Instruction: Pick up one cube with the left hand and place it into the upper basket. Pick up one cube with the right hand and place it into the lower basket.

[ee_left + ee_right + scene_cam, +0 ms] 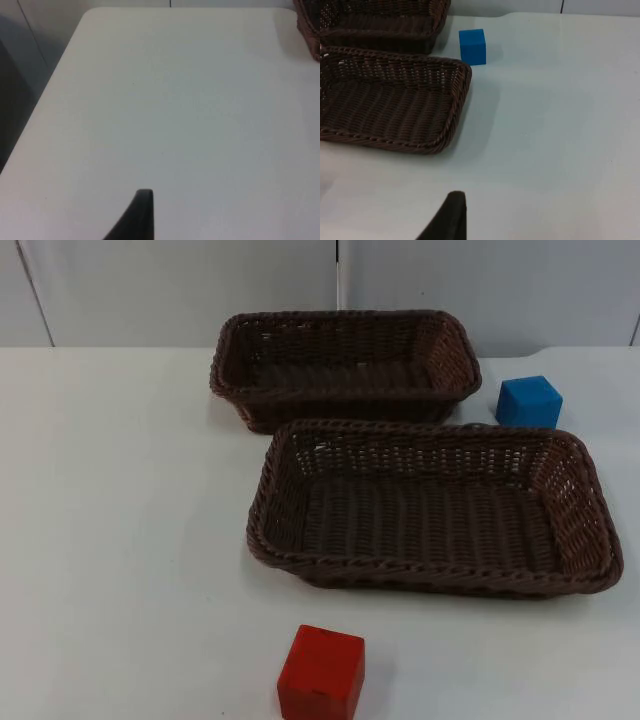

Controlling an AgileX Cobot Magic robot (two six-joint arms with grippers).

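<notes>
Two empty dark-brown wicker baskets lie mid-table in the top view, the upper basket (340, 316) at the back and the lower basket (430, 578) in front of it. A blue cube (529, 401) stands on the table right of the upper basket, just behind the lower basket's far right corner. A red cube (321, 673) sits near the front edge, ahead of the lower basket's left end. My right gripper (452, 215) hangs over bare table to the right of the lower basket (455, 115), well short of the blue cube (472, 46). My left gripper (142, 215) waits over bare table on the left side.
The grey partition wall (180, 290) closes off the back of the table. White table top (110, 520) lies open left of the baskets. A bit of wicker basket (311, 30) and the table's rounded far corner (90, 12) show in the left wrist view.
</notes>
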